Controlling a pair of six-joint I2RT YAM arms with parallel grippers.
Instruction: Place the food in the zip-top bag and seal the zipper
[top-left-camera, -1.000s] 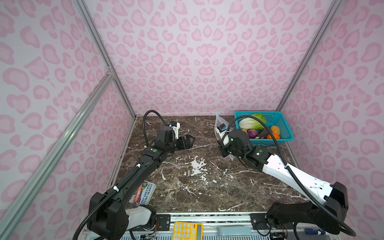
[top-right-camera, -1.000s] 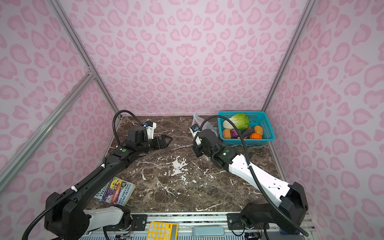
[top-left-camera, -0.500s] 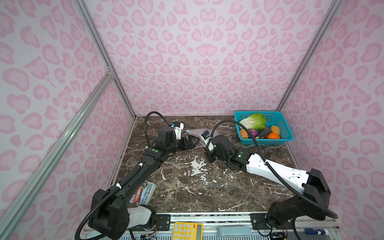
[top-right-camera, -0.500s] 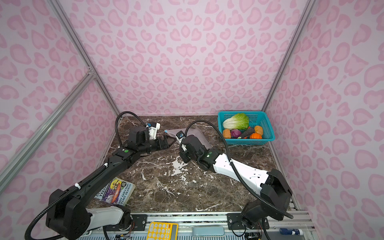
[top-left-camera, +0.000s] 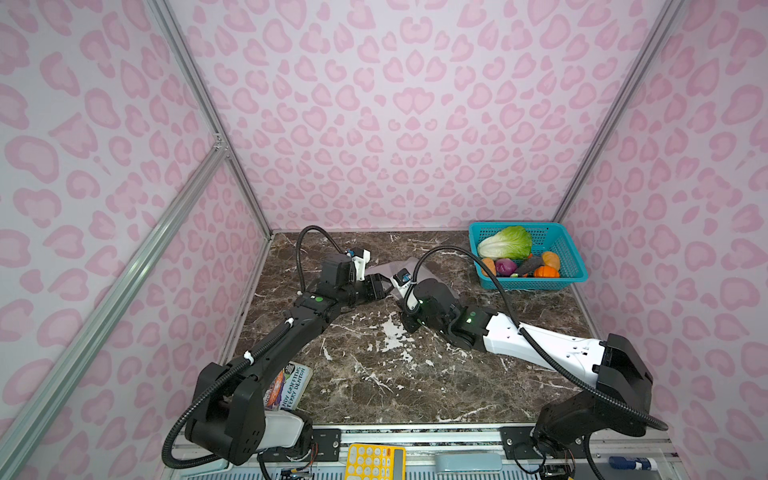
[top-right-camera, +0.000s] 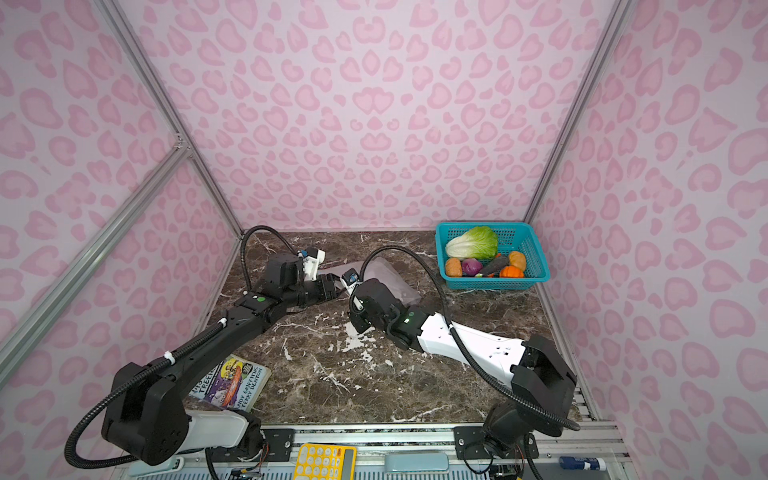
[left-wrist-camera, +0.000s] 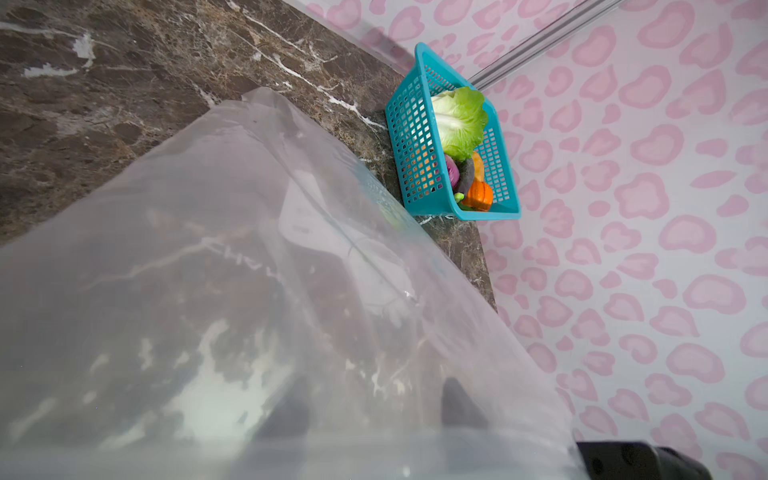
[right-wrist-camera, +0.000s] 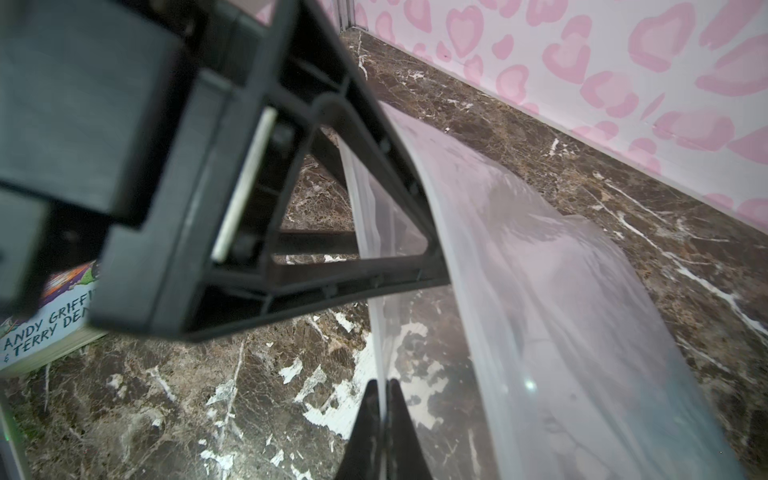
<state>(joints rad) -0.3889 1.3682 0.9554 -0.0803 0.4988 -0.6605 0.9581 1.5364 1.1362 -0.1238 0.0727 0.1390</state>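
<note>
Our right jaws pinch the zip-top bag (right-wrist-camera: 540, 291) shut at its mouth edge, above the surface (top-left-camera: 374, 374). Our left jaws stand partly apart, astride that edge. The food (top-left-camera: 505, 245) lies in the teal basket (top-left-camera: 536, 284).

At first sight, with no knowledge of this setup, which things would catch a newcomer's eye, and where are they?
Pink blotch-patterned walls enclose the scene on three sides. In the far right corner of the marble table sits a teal basket of toy vegetables, with a big green cabbage. At mid-table a clear zip-top bag is held up, its edge pinched by the right pincer.
</note>
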